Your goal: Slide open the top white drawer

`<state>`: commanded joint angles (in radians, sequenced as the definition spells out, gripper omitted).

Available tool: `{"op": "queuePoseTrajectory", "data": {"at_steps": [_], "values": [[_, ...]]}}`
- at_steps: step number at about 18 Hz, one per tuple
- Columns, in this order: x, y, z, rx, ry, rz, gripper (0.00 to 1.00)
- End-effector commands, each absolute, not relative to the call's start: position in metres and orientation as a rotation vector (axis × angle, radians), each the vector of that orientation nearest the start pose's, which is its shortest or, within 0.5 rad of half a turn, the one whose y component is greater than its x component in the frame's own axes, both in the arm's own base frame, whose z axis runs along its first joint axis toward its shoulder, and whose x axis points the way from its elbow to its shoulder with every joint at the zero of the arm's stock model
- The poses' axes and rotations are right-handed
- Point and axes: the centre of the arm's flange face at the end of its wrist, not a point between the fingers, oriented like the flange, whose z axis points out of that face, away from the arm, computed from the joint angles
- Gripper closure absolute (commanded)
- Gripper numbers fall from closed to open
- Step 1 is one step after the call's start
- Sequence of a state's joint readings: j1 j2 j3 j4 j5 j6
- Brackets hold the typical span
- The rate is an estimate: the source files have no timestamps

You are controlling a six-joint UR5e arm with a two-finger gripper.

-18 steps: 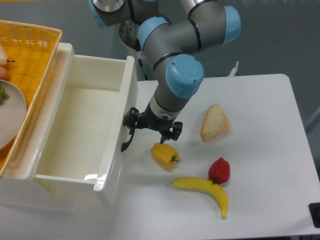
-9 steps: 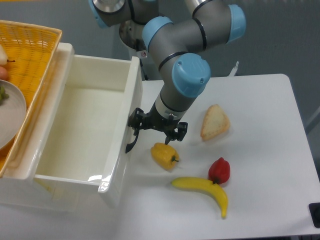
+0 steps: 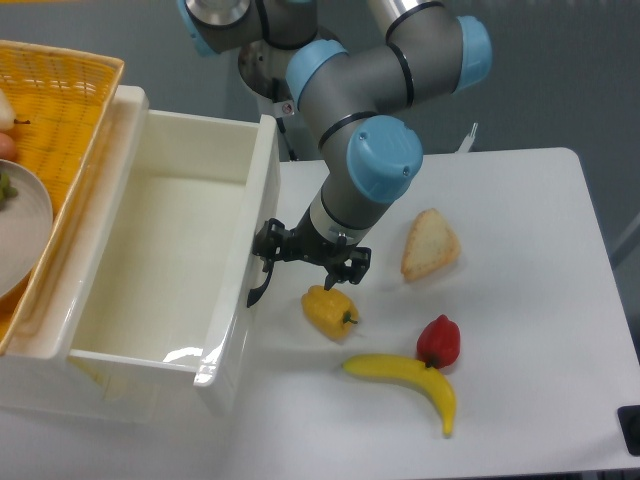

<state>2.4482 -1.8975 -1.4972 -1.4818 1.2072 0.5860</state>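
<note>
Since a second ago the top white drawer point(image 3: 160, 250) has slid further out, its front panel now nearer the yellow pepper point(image 3: 327, 310). At the front's edge sits the gripper point(image 3: 310, 262), its jaws open. Bread, a red pepper and a banana lie rightward.

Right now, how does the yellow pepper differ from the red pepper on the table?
The yellow pepper is larger than the red pepper. The yellow pepper lies just under the gripper, near the drawer front; the red pepper lies farther right, touching the banana. Both look like small toy peppers resting on the white table.
</note>
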Motion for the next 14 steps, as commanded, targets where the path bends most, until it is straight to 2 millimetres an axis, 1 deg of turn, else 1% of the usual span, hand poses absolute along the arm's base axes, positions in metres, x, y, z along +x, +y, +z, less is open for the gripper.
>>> {"op": "queuePoseTrajectory", "data": {"at_steps": [3,7,12,14], "values": [[-0.352,0.514,0.359,-2.912,-0.478,-0.59,0.0],[-0.353,0.51,0.358,-2.912,-0.495,-0.625,0.0],[-0.365,0.502,0.368,-2.874,-0.521,-0.632,0.0],[-0.368,0.5,0.368,-2.869,-0.529,-0.631,0.0]]}}
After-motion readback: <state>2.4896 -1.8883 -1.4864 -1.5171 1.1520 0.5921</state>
